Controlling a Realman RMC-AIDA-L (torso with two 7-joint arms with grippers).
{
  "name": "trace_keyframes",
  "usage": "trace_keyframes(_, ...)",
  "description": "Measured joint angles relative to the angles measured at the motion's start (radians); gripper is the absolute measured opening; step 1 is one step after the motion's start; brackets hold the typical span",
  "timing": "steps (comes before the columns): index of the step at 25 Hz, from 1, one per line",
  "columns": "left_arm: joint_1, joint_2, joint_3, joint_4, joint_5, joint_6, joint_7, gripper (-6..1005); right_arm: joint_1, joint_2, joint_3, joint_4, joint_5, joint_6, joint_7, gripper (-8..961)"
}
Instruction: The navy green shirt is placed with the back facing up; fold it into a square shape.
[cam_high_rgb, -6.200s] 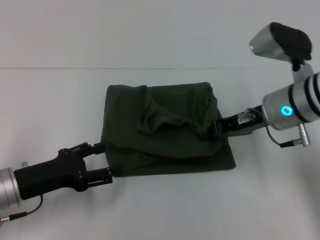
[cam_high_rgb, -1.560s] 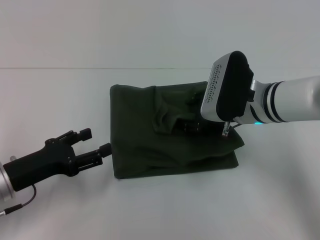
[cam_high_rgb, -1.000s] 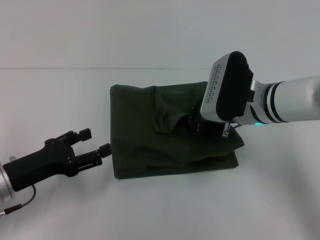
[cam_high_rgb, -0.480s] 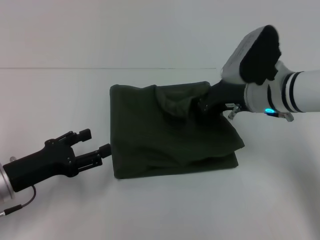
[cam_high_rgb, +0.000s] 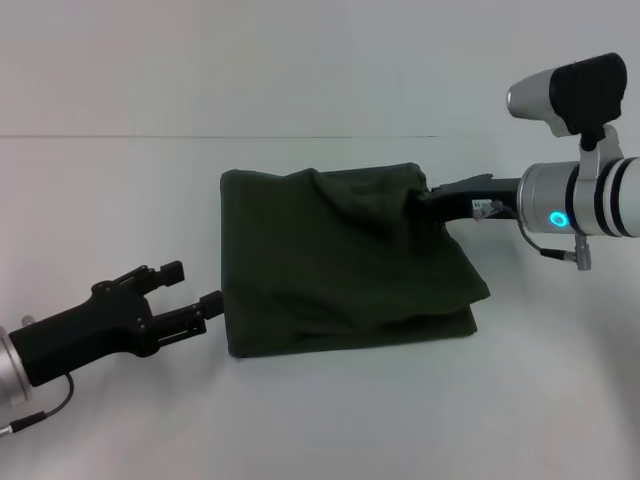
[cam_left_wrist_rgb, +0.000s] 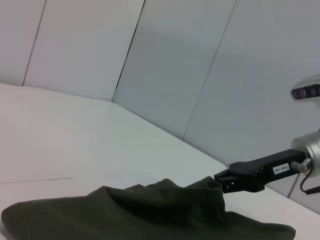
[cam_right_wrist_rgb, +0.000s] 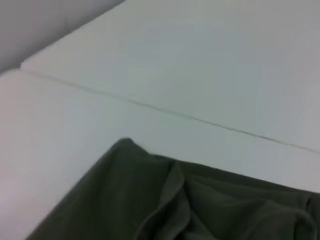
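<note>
Left arm reaches in low from the near left, roughly level; the left gripper (cam_high_rgb: 190, 293) is parted, empty, its fingers just beside the near-left edge of the shirt without clear contact. One navy green shirt (cam_high_rgb: 335, 260) lies mid-tabletop (cam_high_rgb: 330, 420), folded to a rough rectangle with a raised fold at its far right. Right arm extends horizontally from the right, farther back; the right gripper (cam_high_rgb: 432, 196) meets the shirt's far-right corner, tips against the cloth; the gripper is shut. Two grippers counted.
</note>
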Motion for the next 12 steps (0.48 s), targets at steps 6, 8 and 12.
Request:
trace_keyframes(6, 0.000, 0.001, -0.001, -0.017, 0.000, -0.001, 0.010, 888, -0.002, -0.003, 0.082, 0.082, 0.121, 0.007, 0.003, 11)
trace_keyframes(8, 0.000, 0.002, -0.002, -0.018, 0.000, -0.001, 0.010, 887, -0.005, -0.003, 0.104, 0.099, 0.147, 0.015, 0.003, 11)
trace_keyframes(12, 0.001, 0.003, -0.002, -0.018, 0.000, -0.001, 0.011, 887, -0.006, -0.003, 0.145, 0.126, 0.172, 0.033, 0.015, 11)
